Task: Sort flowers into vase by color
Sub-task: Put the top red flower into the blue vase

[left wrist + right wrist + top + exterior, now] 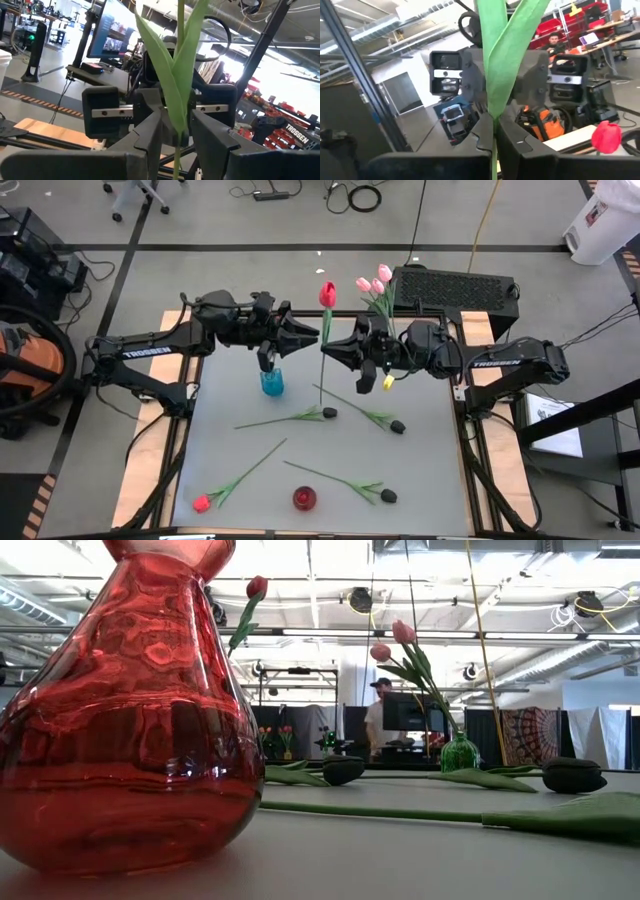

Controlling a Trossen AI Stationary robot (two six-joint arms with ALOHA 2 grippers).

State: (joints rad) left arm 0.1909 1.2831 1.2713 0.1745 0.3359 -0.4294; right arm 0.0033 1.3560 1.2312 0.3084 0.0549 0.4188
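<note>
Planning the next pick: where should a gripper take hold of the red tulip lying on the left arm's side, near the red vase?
Take the lying red tulip by its bare stem, about midway, beyond the leaves near the head. Come straight down and close across it, because it lies flat and diagonal. The left gripper and right gripper meet mid-table at the upright red tulip.

The grey table (430, 470) bears three vases, three black tulips and one red tulip (203, 502).
</note>
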